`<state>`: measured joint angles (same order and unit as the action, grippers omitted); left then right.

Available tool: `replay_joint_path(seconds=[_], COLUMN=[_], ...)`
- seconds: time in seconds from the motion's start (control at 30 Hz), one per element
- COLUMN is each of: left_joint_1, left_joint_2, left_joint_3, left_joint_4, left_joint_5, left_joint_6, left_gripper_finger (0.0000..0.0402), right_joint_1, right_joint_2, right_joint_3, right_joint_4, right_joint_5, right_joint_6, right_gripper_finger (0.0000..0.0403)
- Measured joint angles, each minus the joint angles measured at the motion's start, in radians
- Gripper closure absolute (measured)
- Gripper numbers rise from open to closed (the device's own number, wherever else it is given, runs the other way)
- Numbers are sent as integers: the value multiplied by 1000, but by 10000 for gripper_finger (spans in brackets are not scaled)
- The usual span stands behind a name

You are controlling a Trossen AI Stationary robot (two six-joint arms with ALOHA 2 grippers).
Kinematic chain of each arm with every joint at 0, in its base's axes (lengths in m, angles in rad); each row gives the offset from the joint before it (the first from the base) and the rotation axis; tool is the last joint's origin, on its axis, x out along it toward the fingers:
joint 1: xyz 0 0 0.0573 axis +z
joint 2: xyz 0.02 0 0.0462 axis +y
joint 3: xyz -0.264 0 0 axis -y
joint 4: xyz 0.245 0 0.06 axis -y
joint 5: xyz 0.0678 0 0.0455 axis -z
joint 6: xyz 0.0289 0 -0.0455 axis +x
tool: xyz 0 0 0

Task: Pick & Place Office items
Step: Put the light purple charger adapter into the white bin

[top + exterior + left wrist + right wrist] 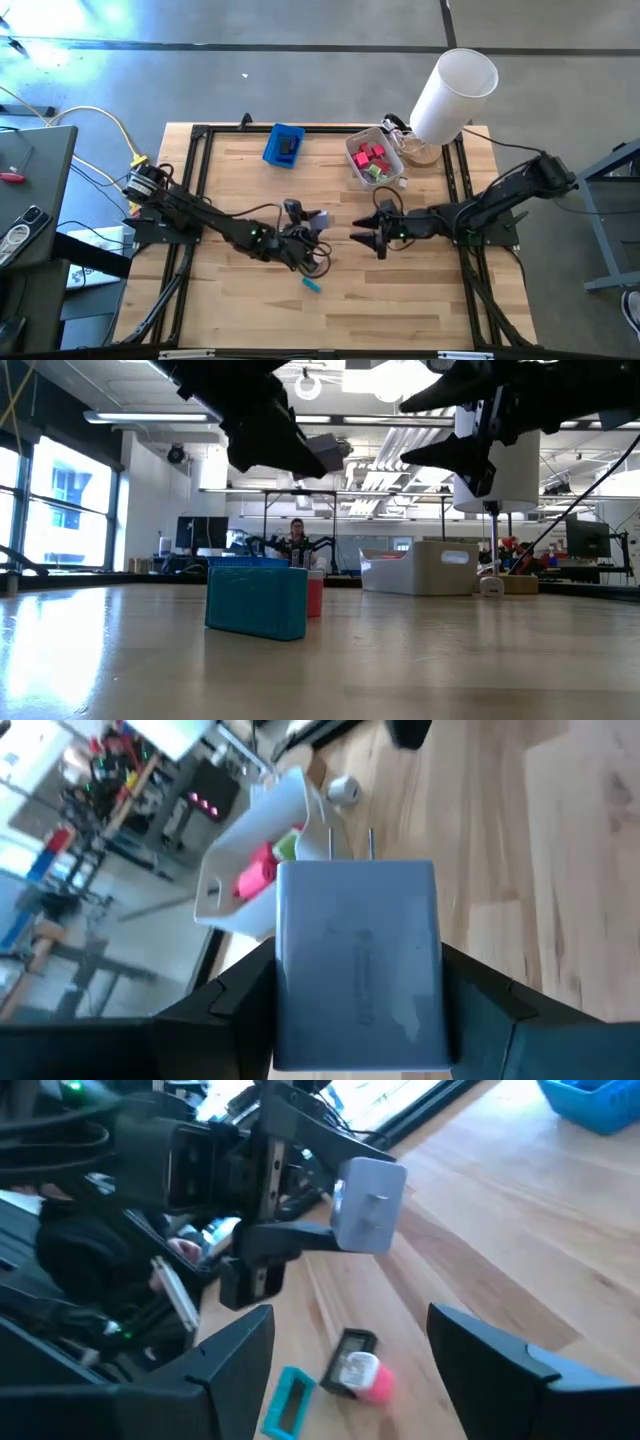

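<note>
While the left gripper [308,228] hangs above the pale, planked wooden bench [420,290], we see it clamped on a smooth grey boxy wall charger [357,963], prongs aimed toward the right gripper. We note the right gripper [366,232] parted, holding nothing; a teal thing stands on its edge below.

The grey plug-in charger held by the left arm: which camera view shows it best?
The left wrist view: the grey charger fills the picture, gripped between the left gripper jaws, prongs visible. The right wrist view shows it smaller, from the front. The high view shows a small grey shape. In the low view I cannot pick it out.
</note>
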<state>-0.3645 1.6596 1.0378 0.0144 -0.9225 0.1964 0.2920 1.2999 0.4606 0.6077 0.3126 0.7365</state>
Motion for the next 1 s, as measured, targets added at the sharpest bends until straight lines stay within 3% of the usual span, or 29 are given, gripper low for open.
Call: replay_joint_path(seconds=[0.13, 0.4, 0.87, 1.0], left_joint_1=[0, -5, -15, -12], left_joint_2=[5, 39, 57, 58], left_joint_3=[0, 2, -3, -3], left_joint_4=[94, 231, 205, 201], left_joint_5=[-1, 76, 79, 45], left_joint_6=[90, 199, 238, 239], left_gripper_finger=[204, 204, 204, 204], right_joint_1=[1, 0, -57, -70], right_joint_2=[10, 127, 327, 326], right_joint_3=[0, 0, 33, 38], right_joint_4=[37, 309, 452, 428], right_joint_5=[-9, -175, -205, -151], right_joint_6=[4, -30, 30, 22], right_gripper_finger=[151, 151, 151, 151])
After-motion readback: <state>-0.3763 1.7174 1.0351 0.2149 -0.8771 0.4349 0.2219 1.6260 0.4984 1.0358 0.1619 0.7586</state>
